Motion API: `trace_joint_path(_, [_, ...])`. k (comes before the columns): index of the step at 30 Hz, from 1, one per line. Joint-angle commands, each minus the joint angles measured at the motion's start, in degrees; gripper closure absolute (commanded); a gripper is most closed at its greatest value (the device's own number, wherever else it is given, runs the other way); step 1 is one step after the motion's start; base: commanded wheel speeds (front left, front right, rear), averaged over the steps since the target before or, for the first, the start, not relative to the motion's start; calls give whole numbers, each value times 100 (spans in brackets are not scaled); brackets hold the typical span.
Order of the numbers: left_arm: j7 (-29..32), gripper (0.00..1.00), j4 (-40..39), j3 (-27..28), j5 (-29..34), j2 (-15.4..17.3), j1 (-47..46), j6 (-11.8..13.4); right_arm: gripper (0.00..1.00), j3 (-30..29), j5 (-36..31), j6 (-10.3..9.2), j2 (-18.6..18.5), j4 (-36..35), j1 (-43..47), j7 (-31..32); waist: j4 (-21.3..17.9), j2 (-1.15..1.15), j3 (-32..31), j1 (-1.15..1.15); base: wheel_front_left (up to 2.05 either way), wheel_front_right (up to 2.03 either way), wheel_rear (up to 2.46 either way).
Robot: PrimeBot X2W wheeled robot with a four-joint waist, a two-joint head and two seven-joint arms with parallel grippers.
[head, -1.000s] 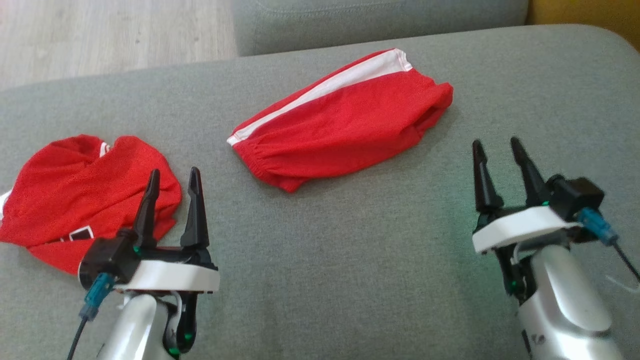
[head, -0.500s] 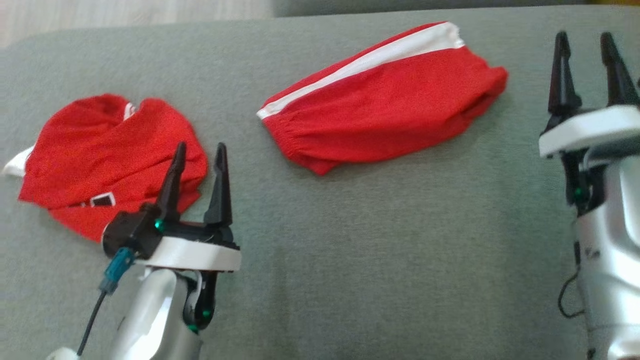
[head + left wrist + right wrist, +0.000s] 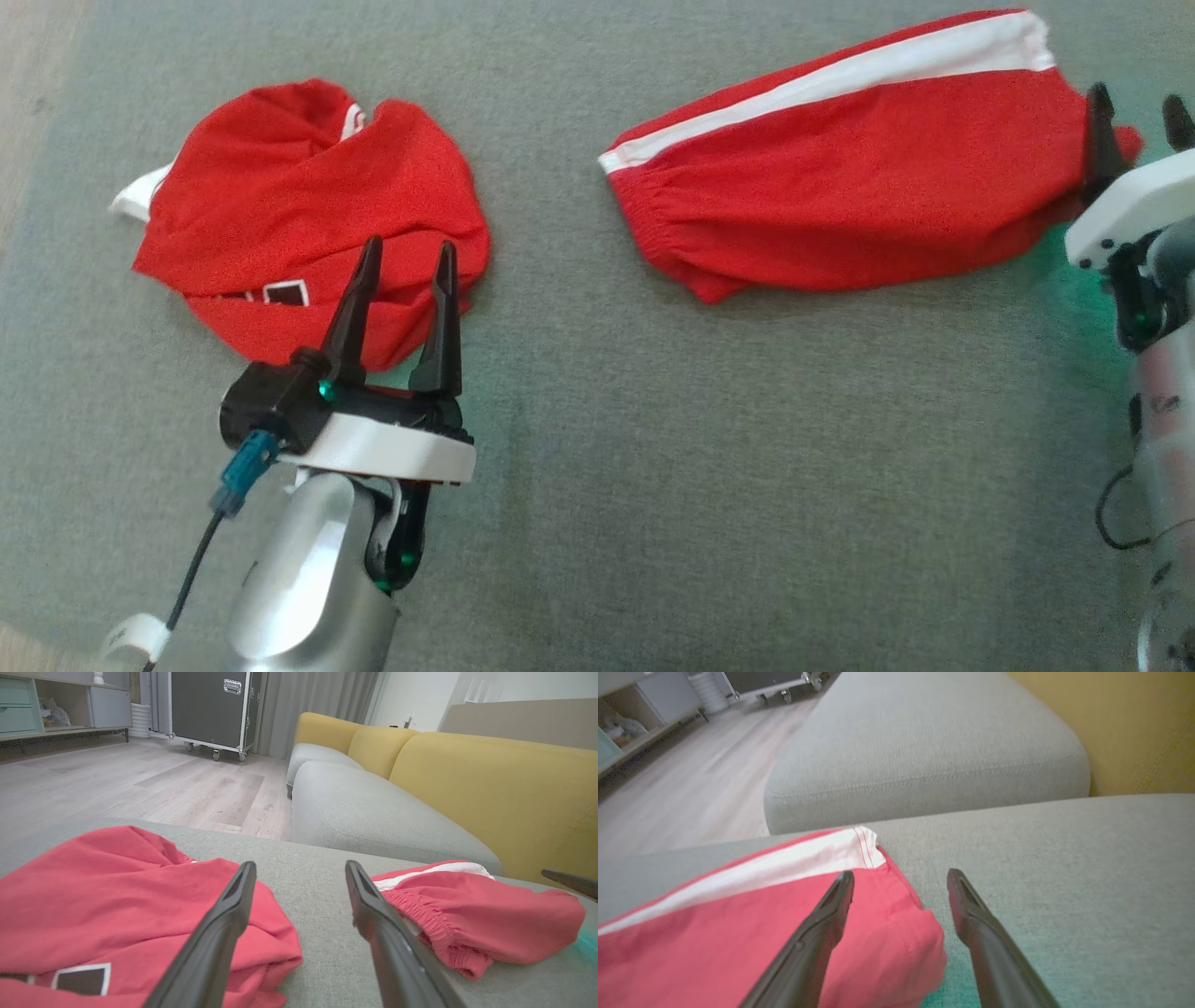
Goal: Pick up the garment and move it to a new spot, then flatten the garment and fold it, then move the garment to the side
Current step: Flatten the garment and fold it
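Folded red shorts with a white side stripe (image 3: 859, 177) lie on the grey sofa seat (image 3: 653, 467) at the upper right. A crumpled red shirt with a small dark patch (image 3: 308, 205) lies at the upper left. My left gripper (image 3: 406, 257) is open, its fingers over the shirt's near right edge, holding nothing; in the left wrist view the left gripper (image 3: 299, 872) straddles bare cushion between the shirt (image 3: 117, 905) and the shorts (image 3: 476, 919). My right gripper (image 3: 1134, 98) is open at the shorts' right end; in the right wrist view the right gripper (image 3: 900, 877) spans the shorts' corner (image 3: 878, 933).
A second grey seat cushion (image 3: 924, 756) and yellow sofa backrests (image 3: 490, 788) lie beyond. Wood floor (image 3: 140, 779) with a wheeled black case (image 3: 210, 709) and a low cabinet (image 3: 56, 704) is to the left. The near seat area is bare fabric.
The head camera has tilted down and turned, so both garments shifted right and up in view. My right gripper has advanced to the right end of the shorts; my left stays by the shirt.
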Motion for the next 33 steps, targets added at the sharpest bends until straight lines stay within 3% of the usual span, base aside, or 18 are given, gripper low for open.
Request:
trace_joint_path(1, [-46, 0, -159, 151, 68, 37, -190, -49, 0, 4, -214, -5, -84, 130, -237, 67, 149, 0, 135, -1, 0, 0, 0])
trace_joint_path(14, [-46, 0, -186, 160, 83, 27, -571, -84, 0, 73, -1132, -5, -145, 1396, -614, 262, 159, 0, 325, -1, 0, 0, 0])
trace_joint_path(15, [-46, 0, -199, 162, 67, 26, -588, -82, 18, 92, -1134, -5, -135, 1445, -661, 253, 140, 0, 333, -1, 0, 0, 0])
trace_joint_path(16, [-46, 0, -211, 161, 54, 26, -596, -81, 69, 112, -1126, -5, -125, 1490, -705, 239, 116, 0, 336, -1, 0, 0, 0])
trace_joint_path(17, [-46, 0, -219, 156, 46, 26, -592, -78, 100, 129, -1104, -5, -120, 1525, -742, 207, 90, 0, 332, -1, 0, 0, 0])
trace_joint_path(28, [-46, 0, -206, 318, 66, 25, -387, -72, 100, 509, -726, -5, -349, 1621, -590, -485, -363, 0, -21, -1, 0, 0, 0])
trace_joint_path(33, [-46, 0, -226, 421, 122, 25, -218, -83, 100, 409, -452, -5, -696, 1601, -269, -739, -620, 0, -248, -1, 0, 0, 0])
